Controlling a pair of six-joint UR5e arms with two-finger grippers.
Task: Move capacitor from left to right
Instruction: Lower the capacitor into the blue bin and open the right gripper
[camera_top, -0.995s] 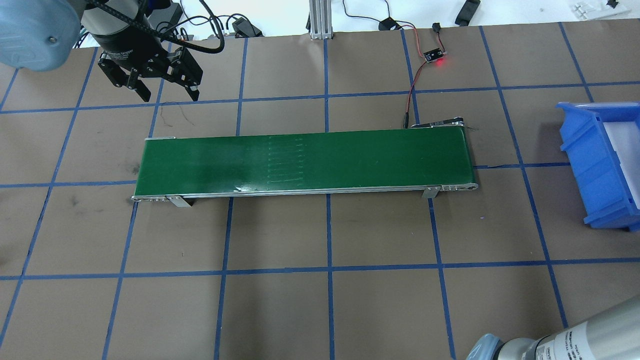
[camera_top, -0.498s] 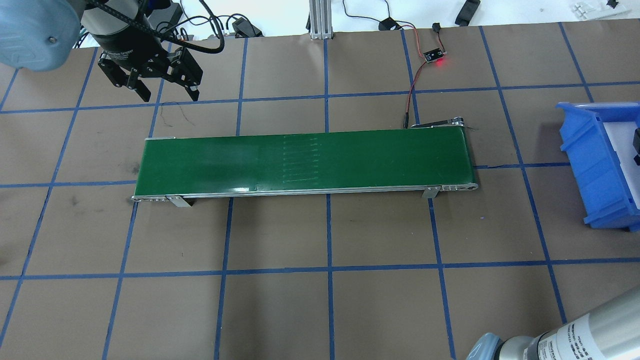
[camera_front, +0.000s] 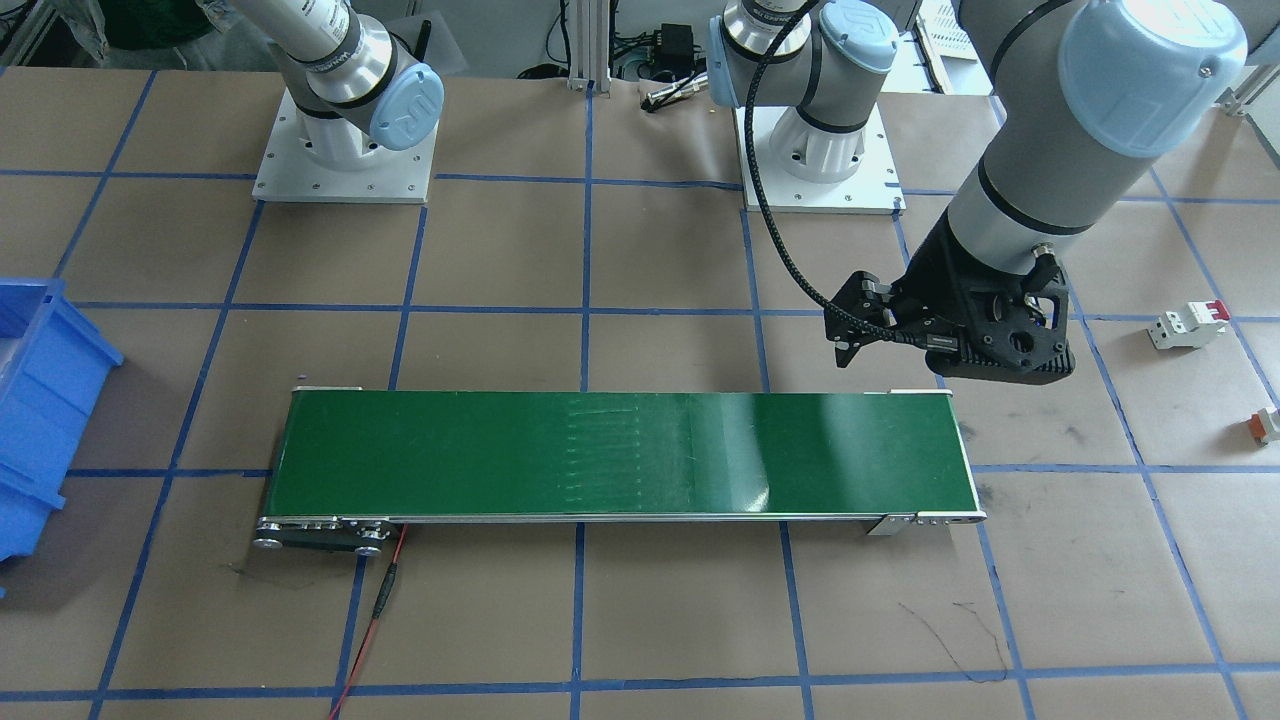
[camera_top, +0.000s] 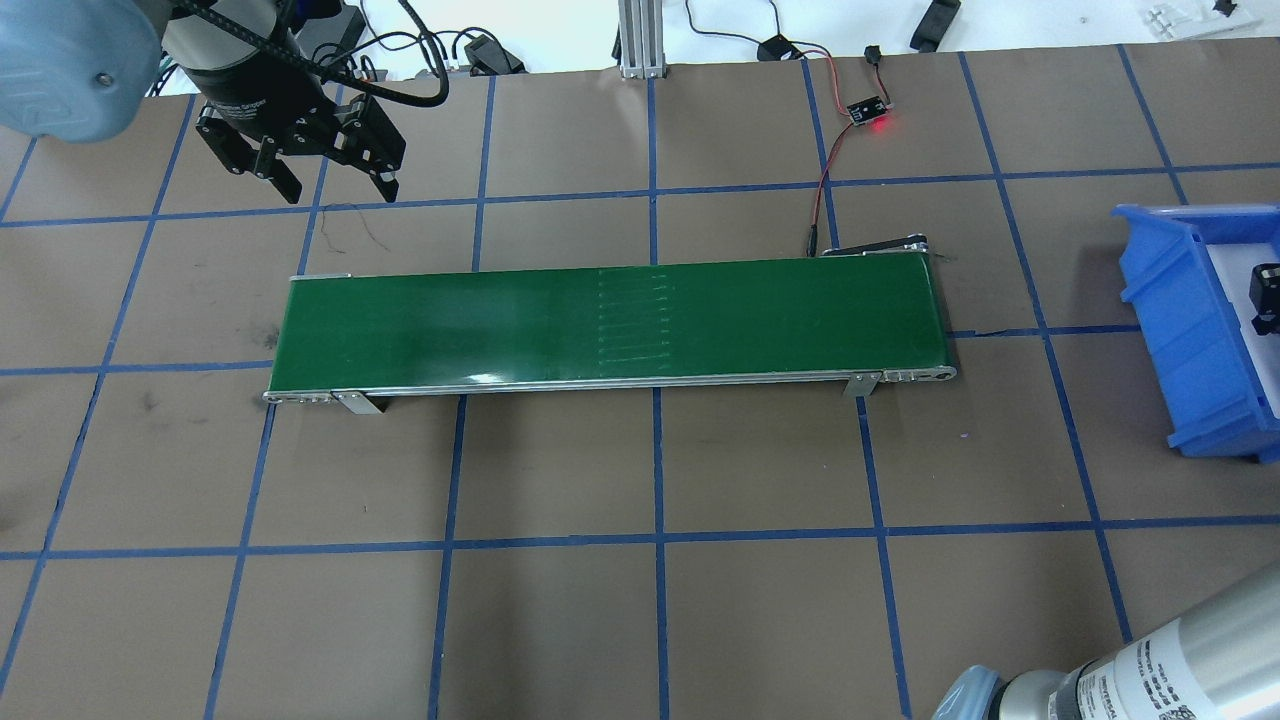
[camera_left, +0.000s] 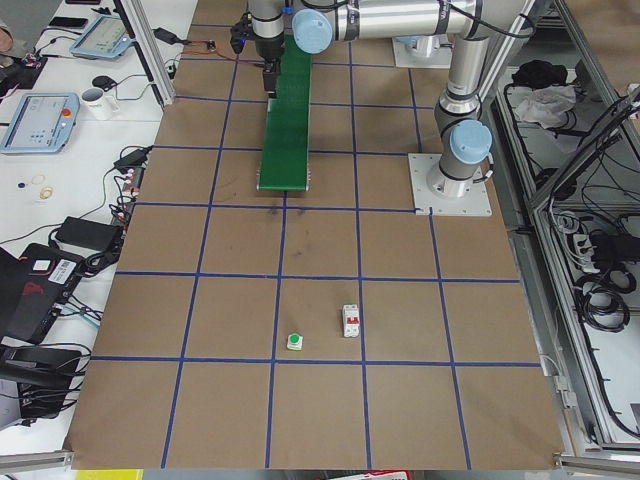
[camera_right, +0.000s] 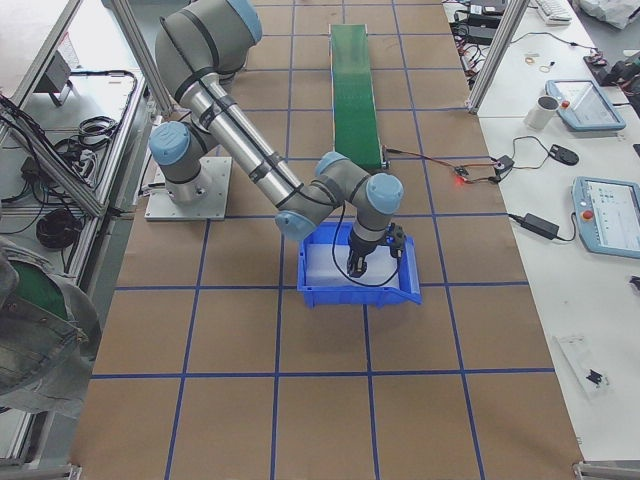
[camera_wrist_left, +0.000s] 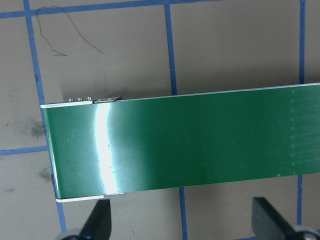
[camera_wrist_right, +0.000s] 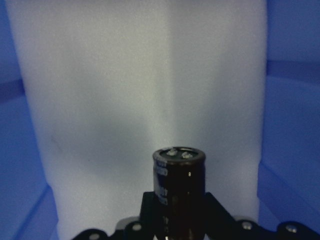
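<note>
Off the green belt's (camera_top: 600, 320) right end, the right pincer (camera_wrist_right: 179, 217) was clamped on the capacitor (camera_wrist_right: 179, 190), whose end face was turned toward the white foam (camera_wrist_right: 125, 100) lining the blue bin (camera_top: 1170, 300) on the counter (camera_top: 700, 600). At the belt's left end, just past its far edge, the left pincer (camera_top: 340, 190) hung with jaws spread wide, holding nothing.

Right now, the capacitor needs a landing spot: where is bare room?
The white foam floor, bordered by the walls of the blue bin, lies bare below the right claw holding the capacitor. The green conveyor belt is bare too; only the open left claw hangs near its left end.
</note>
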